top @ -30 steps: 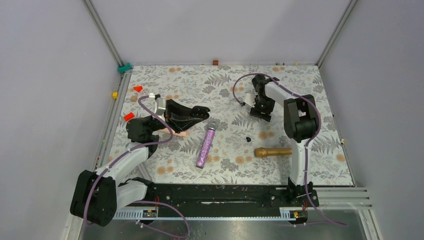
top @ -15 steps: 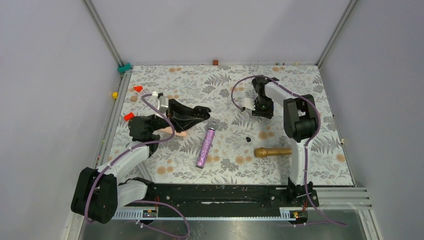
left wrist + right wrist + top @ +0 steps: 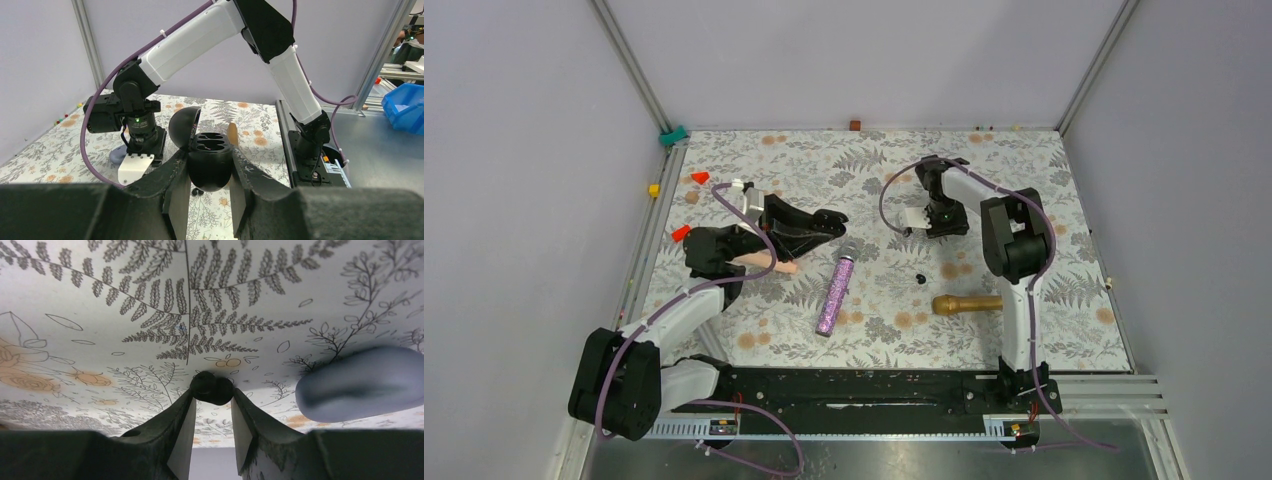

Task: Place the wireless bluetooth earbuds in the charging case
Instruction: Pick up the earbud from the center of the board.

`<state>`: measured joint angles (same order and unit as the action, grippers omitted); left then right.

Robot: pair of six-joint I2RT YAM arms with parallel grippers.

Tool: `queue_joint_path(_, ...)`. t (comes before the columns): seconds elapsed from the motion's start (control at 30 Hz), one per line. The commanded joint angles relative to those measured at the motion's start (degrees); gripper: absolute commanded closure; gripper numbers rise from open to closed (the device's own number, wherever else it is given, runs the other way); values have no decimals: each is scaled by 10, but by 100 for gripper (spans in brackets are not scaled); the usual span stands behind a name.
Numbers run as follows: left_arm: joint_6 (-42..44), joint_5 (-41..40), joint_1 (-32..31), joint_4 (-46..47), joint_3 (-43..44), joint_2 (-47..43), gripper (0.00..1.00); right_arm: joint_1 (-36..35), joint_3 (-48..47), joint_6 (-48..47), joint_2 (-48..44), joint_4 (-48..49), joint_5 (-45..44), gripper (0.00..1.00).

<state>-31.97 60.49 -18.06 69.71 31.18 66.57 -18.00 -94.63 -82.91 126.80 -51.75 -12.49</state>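
Just changed: the right gripper (image 3: 212, 398) has drawn its jaws in over the last second, and they now pinch one earbud (image 3: 212, 386) from both sides.
Where: on the tabletop (image 3: 1024, 160), toward the back right corner. I can't tell if the bud is off the cloth yet.
What it means: I'd say the pick is made, and the carry to the case comes next.
Left gripper (image 3: 210, 154): clamped on the charging case (image 3: 209, 172) well above the tabletop, lid (image 3: 182, 125) swung open, both sockets empty and facing up.
Second earbud (image 3: 921, 278): loose near the middle of the tabletop, untouched.
Around: a grey pebble (image 3: 360, 382) lies just beside the pinched bud, and a glitter microphone (image 3: 835, 292) and a gold microphone (image 3: 969, 303) sit toward the near edge.
In the way: nothing lies between the two grippers, though the pebble crowds the right fingers.
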Motion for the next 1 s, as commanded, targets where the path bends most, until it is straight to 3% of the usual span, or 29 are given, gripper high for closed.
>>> queue_joint_path(0.0, 2, 15, -1, 21, 30, 1, 100, -16, -1, -53, 30, 1, -43, 62)
queue_joint_path(0.47, 3, 20, 4, 23, 29, -1, 100, -46, -20, -93, 48, 1, -116, 63)
queue_joint_path(0.63, 2, 21, 3, 25, 31, 1, 100, -67, -79, -56, 30, -62, -30, 73)
queue_joint_path(0.97, -1, 21, 4, 23, 30, -9, 100, -103, -103, 34, 10, -91, 80, 74)
